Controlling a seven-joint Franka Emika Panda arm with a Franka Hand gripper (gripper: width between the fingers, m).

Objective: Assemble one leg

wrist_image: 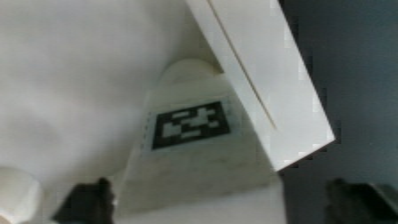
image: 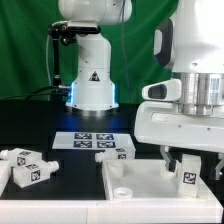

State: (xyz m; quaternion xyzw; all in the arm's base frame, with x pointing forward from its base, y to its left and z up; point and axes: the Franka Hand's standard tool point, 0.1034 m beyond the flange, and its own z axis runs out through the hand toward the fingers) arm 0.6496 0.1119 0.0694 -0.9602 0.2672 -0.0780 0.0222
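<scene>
One leg, a white square-section block with a black-and-white tag, stands in the near right corner of the large white rimmed panel. My gripper hangs right over it. In the wrist view the leg runs up towards the camera, tag facing it, beside the panel's rim. The gripper is open, with one dark fingertip on each side of the leg and a gap between each and the leg. The leg's peg end is hidden.
Two more legs lie at the exterior view's left, and another lies near the panel's far edge. The marker board lies in front of the robot base. A round socket shows in the panel's near left corner.
</scene>
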